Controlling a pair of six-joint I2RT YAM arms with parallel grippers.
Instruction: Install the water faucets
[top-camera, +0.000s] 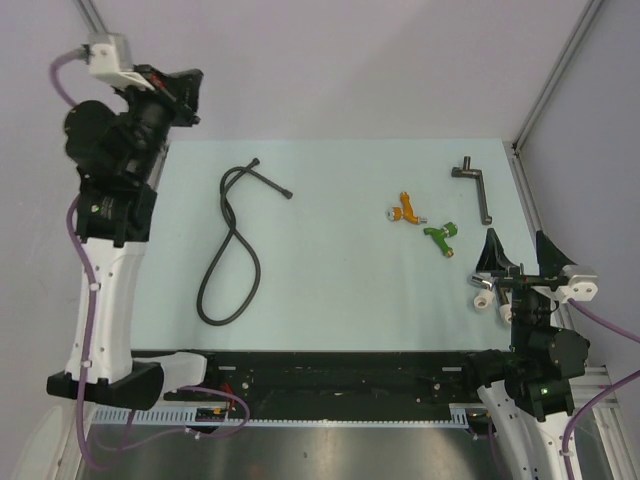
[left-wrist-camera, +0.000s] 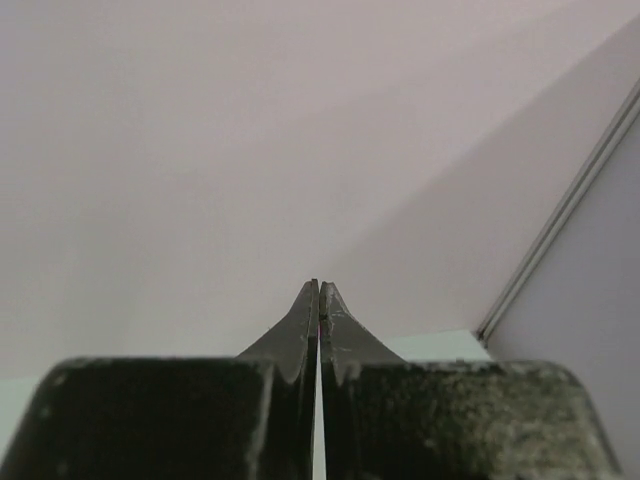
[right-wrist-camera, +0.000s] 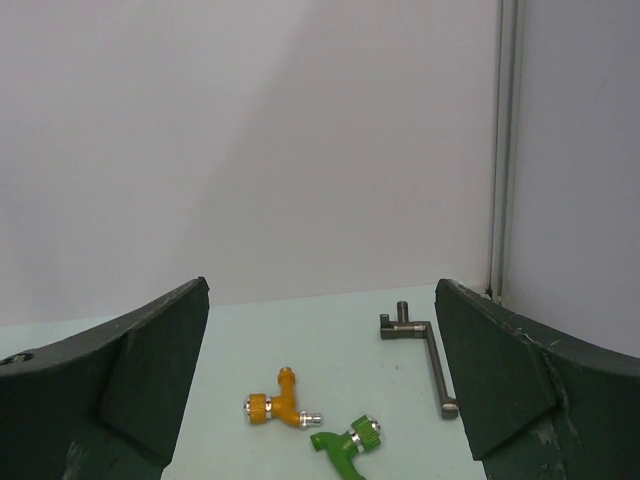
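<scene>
Two water faucets lie side by side on the pale green table, right of centre. The orange faucet (top-camera: 405, 210) (right-wrist-camera: 279, 404) has silver ends; the green faucet (top-camera: 440, 235) (right-wrist-camera: 347, 446) lies just nearer and to its right. My right gripper (top-camera: 497, 262) (right-wrist-camera: 322, 300) stands open near the table's front right, a short way short of the green faucet, nothing between its fingers. My left gripper (top-camera: 190, 95) (left-wrist-camera: 319, 287) is shut on nothing, raised at the far left corner and pointing at the back wall.
A grey metal L-shaped pipe (top-camera: 474, 184) (right-wrist-camera: 425, 356) lies at the far right of the table (top-camera: 330, 290). A long black hose (top-camera: 232, 246) loops across the left half. Frame posts (top-camera: 555, 75) rise at the right rear.
</scene>
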